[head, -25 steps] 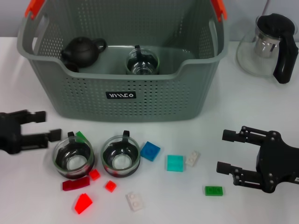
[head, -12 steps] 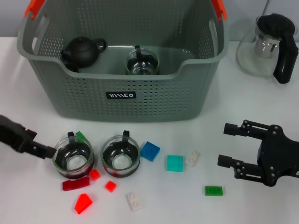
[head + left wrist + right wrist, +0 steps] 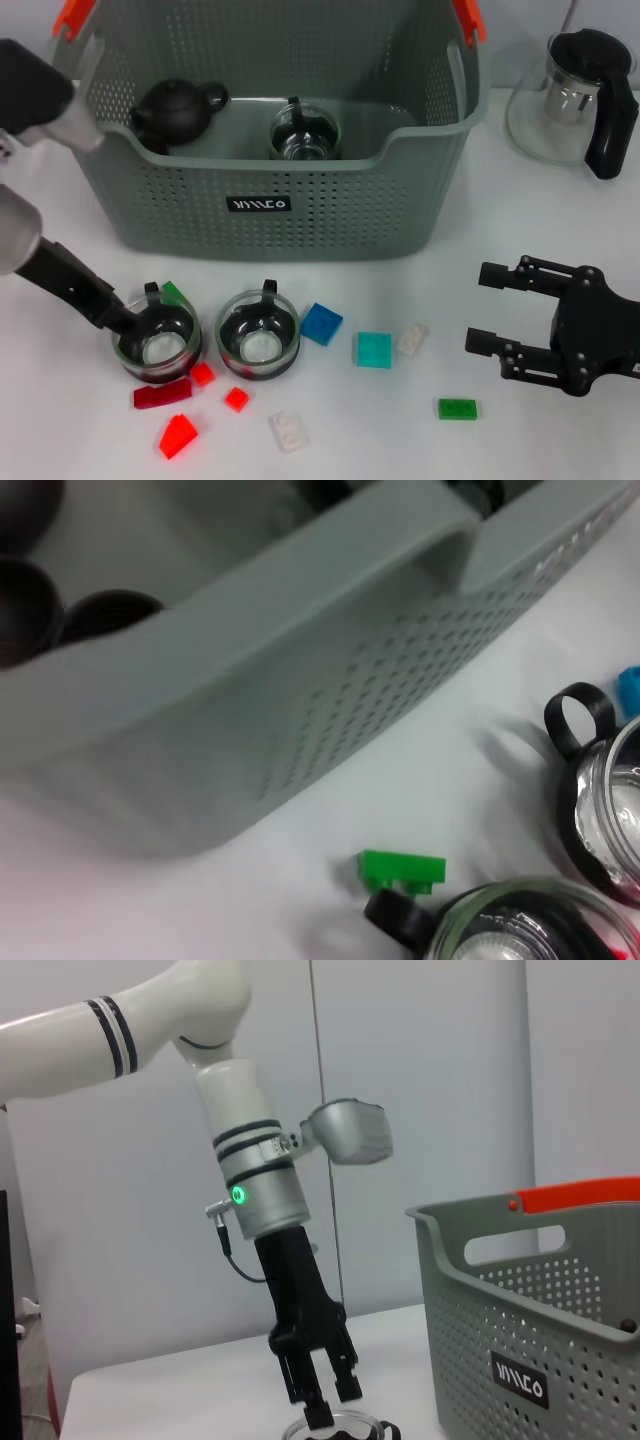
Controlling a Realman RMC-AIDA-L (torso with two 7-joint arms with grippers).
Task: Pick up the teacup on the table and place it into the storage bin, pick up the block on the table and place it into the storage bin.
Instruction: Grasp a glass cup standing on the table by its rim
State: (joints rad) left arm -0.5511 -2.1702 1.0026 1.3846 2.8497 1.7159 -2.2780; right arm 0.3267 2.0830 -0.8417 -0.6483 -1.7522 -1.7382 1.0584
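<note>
Left gripper (image 3: 125, 318) at teacup (image 3: 157, 343) rim, 7 o'clock of storage bin (image 3: 260, 215), jaw state unclear; right gripper (image 3: 487, 308) spread apart, idle at 4 o'clock.

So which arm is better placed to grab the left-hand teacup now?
Left. The left gripper is at that teacup, its tip at the rim, while the right gripper hangs open near the green block.

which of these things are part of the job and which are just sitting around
Job: two teacups on the table, scattered blocks such as the blue one, storage bin, left claw at the left cup.

Idle: glass pitcher, right claw.
</note>
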